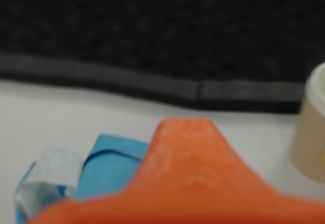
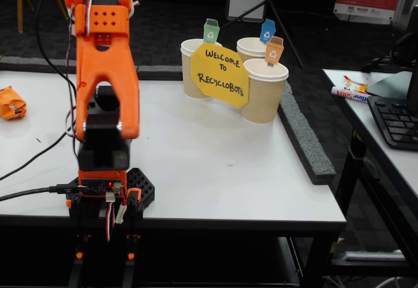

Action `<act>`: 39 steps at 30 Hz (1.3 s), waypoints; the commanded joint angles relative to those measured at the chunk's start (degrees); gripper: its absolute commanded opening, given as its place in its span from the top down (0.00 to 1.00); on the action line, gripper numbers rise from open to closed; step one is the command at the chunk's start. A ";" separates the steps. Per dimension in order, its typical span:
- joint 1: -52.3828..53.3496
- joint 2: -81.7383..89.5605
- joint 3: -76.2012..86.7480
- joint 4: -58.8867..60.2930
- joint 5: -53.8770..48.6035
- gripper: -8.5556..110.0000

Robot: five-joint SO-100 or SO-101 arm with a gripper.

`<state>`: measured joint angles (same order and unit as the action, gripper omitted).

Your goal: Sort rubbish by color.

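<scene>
We can't see the gripper's tips in either view; the blurry wrist view crops the cup point(image 1: 311, 127).

The orange arm point(image 2: 104, 72) stands folded upright, its hand hidden.

Blurred wrist view, close over a white table point(image 1: 66, 112).

Filled along the lower edge by an out-of-focus orange gripper part point(image 1: 188, 178), peaked near the middle; jaw state impossible to tell. Left of that orange part, and partly hidden behind it, was a bulky bright blue piece point(image 1: 109, 165), with a clear, shiny plastic-like scrap point(image 1: 48, 181) on its left end. Right of the orange part stood a tan paper cup point(image 1: 310, 137), cut off by the frame edge. Beyond the orange part ran a dark grey strip point(image 1: 152, 84) along the table's far edge, with dark floor point(image 1: 162, 21) behind.
</scene>
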<state>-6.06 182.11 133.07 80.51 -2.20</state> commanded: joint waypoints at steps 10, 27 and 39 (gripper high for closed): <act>18.11 0.18 -6.86 1.49 -1.05 0.93; 33.22 0.18 -17.31 8.09 -1.14 0.93; 38.32 1.23 -21.18 10.99 -1.14 0.93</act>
<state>30.23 183.25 116.89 91.23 -2.20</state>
